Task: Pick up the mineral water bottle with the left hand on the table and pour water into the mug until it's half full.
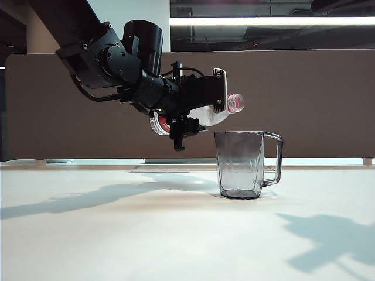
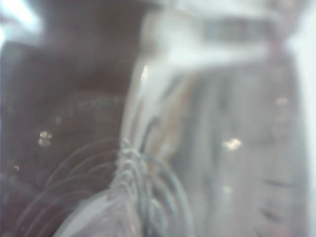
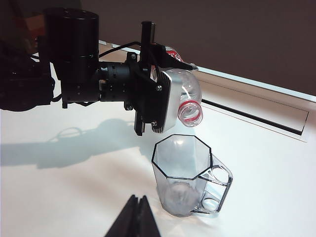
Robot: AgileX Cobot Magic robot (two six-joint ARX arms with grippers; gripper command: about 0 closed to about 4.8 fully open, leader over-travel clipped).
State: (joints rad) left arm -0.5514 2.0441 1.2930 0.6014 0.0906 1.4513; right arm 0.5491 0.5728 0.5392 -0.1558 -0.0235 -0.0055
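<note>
Exterior view: the mineral water bottle (image 1: 218, 113) is held off the table (image 1: 176, 234) by the left gripper (image 1: 186, 122), jaws clamped on the bottle's body. The bottle's long axis is seen close to level, mouth pointing right and slightly up, the red neck ring sitting just above the near rim of the mug (image 1: 246, 165). The mug stands upright on the table, handle to the right, directly below and a little right of the mouth. No stream is visible; any water in the mug cannot be told from here. Left wrist view: badly blurred; only the clear ribbed wall of the bottle (image 2: 163, 148) filling the picture can be made out, jaws not distinguishable. Right wrist view: the right gripper (image 3: 136, 217) is seen low at the picture edge, fingers pressed together, holding nothing, near the mug (image 3: 190, 180) but apart from it. The bottle mouth (image 3: 190, 111) is seen above the mug's rim, offset toward the left arm's side. The mug looks empty or nearly so. Judgement: pouring barely begun; further roll of the neck downward is needed, mouth kept over the opening.
</note>
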